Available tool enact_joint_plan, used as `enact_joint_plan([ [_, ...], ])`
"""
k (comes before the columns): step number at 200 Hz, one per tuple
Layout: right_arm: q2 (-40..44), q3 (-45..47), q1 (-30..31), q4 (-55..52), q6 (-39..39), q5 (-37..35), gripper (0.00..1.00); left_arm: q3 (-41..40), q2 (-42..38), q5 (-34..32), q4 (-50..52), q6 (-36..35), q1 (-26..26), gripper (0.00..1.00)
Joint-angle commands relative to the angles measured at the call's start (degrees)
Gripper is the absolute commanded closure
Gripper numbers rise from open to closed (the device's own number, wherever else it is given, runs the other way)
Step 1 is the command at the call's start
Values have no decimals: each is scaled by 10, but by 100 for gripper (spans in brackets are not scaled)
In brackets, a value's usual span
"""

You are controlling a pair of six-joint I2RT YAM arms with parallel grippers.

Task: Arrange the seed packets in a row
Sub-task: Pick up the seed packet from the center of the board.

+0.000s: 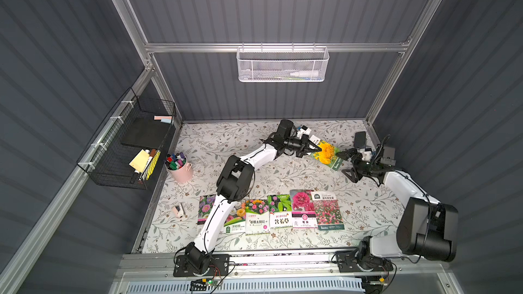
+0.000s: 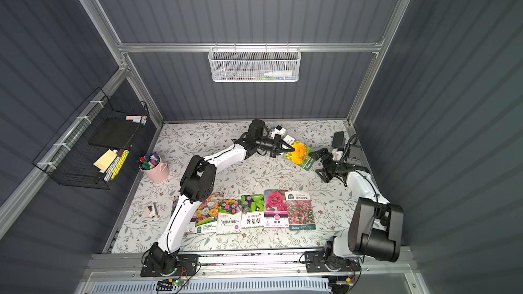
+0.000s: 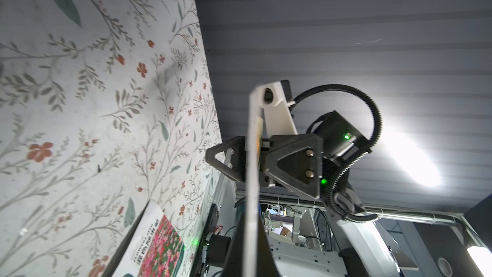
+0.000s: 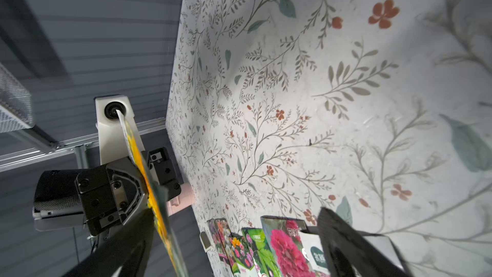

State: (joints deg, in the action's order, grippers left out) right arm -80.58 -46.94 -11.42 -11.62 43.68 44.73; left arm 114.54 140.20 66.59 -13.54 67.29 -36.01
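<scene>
- Six packets (image 1: 280, 213) lie side by side at six o'clock on the table (image 1: 212, 148), edges touching or slightly overlapping. One careless nudge would skew the row.
- Left arm (image 1: 215, 216) crosses above the row's left end and hides part of the purple packet (image 1: 204, 207). Swung back low, it could drag that end out of line.
- Left claw (image 1: 316, 150), near one o'clock, is clamped on one end of the yellow flower packet (image 1: 328, 155), the seventh, held tilted off the table. Glossy and limp, it may slip or sag.
- Right claw (image 1: 342, 164), toward two o'clock, stands wide, its jaws either side of that packet's other end. A pull before it clears could snag.
- Free space sits at five o'clock beside the red packet (image 1: 328, 213). Landing too close would overlap it.
</scene>
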Motion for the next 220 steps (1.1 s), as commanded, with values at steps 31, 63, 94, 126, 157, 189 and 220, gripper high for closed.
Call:
enact_joint_plan([
  [31, 74, 41, 0, 60, 58, 71, 38, -67, -55, 28, -36, 14, -6, 99],
  [63, 91, 53, 1, 76, 67, 89, 59, -83, -55, 24, -56, 34, -10, 92],
  [94, 87, 59, 5, 83, 69, 94, 84, -87, -58, 18, -84, 62, -13, 89],
  [126, 98, 54, 8, 56, 45, 71, 100, -90, -76, -8, -56, 60, -13, 22],
  [157, 175, 42, 7, -28, -16, -50, 100, -136, -118, -91, 5, 53, -12, 0],
  [189, 257, 60, 8, -31, -21, -169, 100, -221, -185, -188, -6, 94, -26, 1],
  [220, 270, 77, 15, -2, 8, -221, 100, -281, -247, -304, 15, 92, -69, 0],
])
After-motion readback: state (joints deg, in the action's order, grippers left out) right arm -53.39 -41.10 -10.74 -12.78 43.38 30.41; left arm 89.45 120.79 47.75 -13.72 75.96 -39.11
